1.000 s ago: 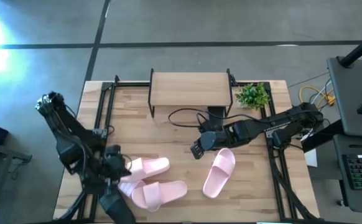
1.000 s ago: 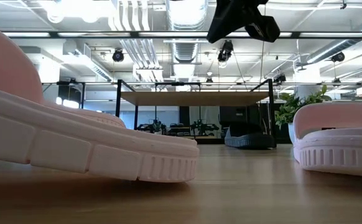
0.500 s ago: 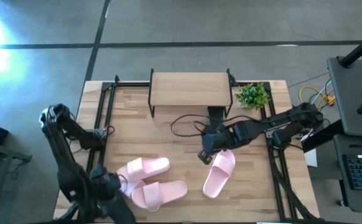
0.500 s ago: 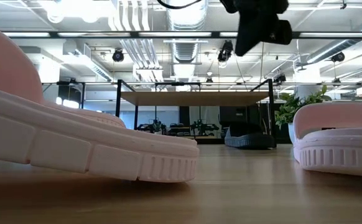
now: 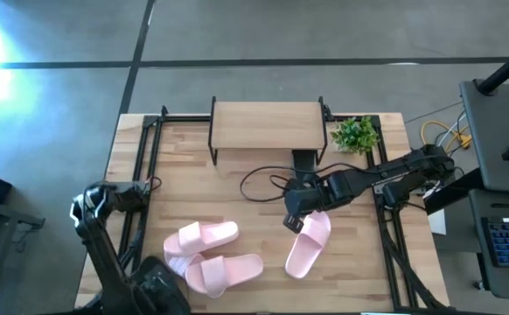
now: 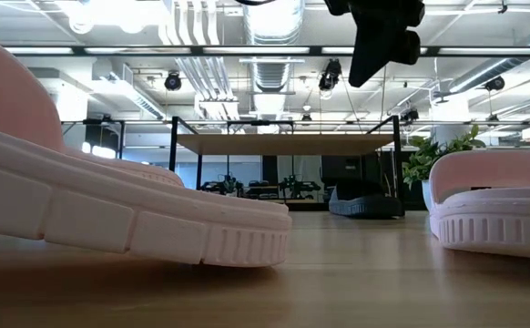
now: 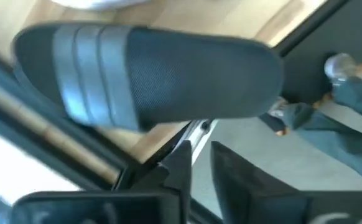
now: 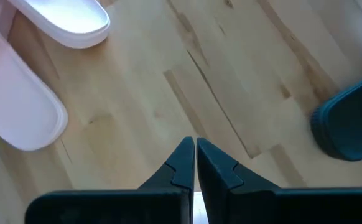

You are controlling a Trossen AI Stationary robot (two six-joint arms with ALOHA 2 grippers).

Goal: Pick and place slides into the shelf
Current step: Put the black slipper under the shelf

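Note:
Four pale pink slides lie on the wood table: three overlapping (image 5: 206, 254) near the left and a single one (image 5: 309, 243) right of centre. My right gripper (image 5: 291, 221) is shut and hovers above the single slide's far end, high up in the low view (image 6: 383, 36). A black slide (image 6: 365, 200) sits under the shelf (image 5: 268, 125). My left gripper (image 5: 154, 284) is at the near-left corner, fingers slightly open (image 7: 199, 152). Just beyond them is a black striped slide (image 7: 168, 74); I cannot tell whether they touch.
A small green plant (image 5: 354, 134) stands right of the shelf. A black cable (image 5: 259, 171) loops on the table in front of the shelf. Black metal rails (image 5: 149, 157) run along both table sides. Bare wood (image 5: 237, 197) lies between the shelf and the slides.
My left arm has drawn back from beside the three pink slides toward the table's near-left corner, folding low. My right gripper has moved a little toward the near edge and right, ending over the single pink slide's far end. The pink slides have stayed put.

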